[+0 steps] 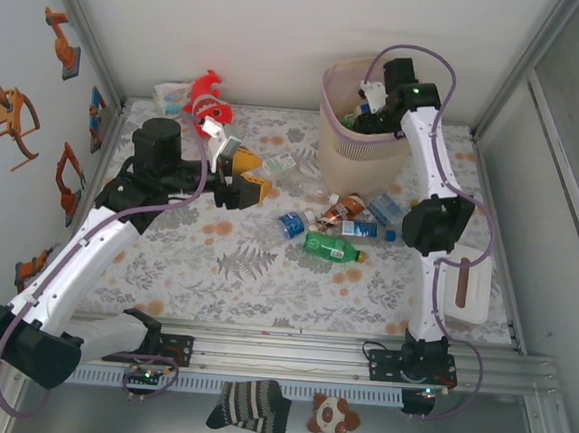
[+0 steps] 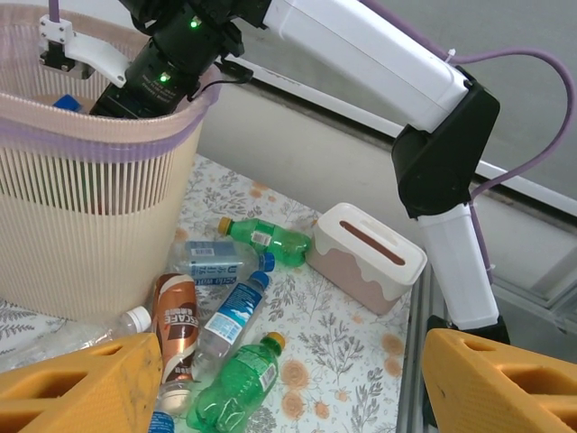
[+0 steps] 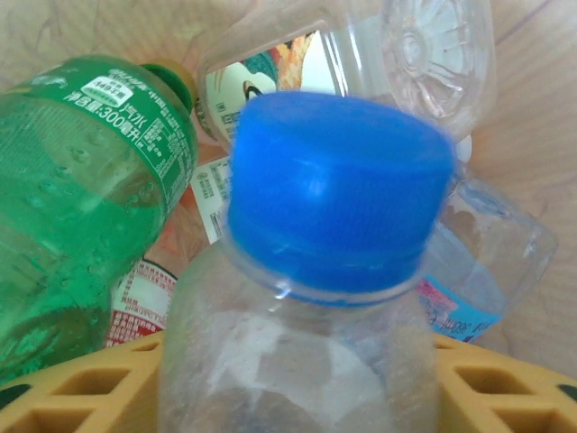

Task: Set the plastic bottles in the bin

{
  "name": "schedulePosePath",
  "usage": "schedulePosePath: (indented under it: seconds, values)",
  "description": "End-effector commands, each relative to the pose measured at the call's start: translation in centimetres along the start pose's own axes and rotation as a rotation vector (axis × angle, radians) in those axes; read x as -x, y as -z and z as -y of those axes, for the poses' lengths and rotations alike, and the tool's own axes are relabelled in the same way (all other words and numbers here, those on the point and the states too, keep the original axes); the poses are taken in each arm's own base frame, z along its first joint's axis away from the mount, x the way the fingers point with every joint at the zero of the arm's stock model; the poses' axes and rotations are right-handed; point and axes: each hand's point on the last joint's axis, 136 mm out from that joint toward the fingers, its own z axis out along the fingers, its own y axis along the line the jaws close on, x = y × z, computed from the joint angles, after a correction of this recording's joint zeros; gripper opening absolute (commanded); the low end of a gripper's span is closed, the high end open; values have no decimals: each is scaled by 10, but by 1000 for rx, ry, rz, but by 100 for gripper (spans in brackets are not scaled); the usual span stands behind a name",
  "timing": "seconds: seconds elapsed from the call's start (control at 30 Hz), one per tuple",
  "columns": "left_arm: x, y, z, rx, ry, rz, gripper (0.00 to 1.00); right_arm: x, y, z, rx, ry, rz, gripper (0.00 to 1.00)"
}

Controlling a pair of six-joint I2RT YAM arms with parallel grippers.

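Your right tool [image 1: 372,101] pinches a blue-capped clear bottle [image 3: 338,198] inside the bin [image 1: 339,155]; your left tool [image 1: 242,178] hangs spread above the tabletop [image 1: 245,273].

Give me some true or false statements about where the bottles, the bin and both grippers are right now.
1. The right gripper reaches into the bin. True.
2. The clear bottle it holds has a red cap. False: the cap is blue.
3. The left gripper grips a brown bottle. False: it is open, holding nothing.
4. Loose bottles lie on the table beside the bin. True.
5. The bin holds nothing. False: a green bottle lies inside.
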Motion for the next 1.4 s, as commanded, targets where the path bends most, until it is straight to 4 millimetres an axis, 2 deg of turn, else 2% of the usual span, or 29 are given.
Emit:
schedulePosePath:
  seconds: [0.0,0.23,0.43,0.63,0.87,1.1,1.37]
  values:
    - [8,-1,-1,-5,-4,24,75,-3,37,-1,-14,-7,7,63]
    - [8,-2,-2,-3,1,24,75,15,73,-1,-34,-24,115,71]
    - [5,-3,-5,6,9,18,75,29,102,-3,-41,-47,208,72]
    - [1,-5,-13,38,22,6,75,39,131,-10,-26,-69,290,69]
    - [-9,-10,-31,109,42,-32,75,43,172,-23,11,-106,396,61]
    - [-21,-19,-55,178,64,-108,75,24,203,-27,-17,-137,432,59]
    - [-26,-33,-69,168,80,-137,75,-35,204,-8,-153,-189,336,58]
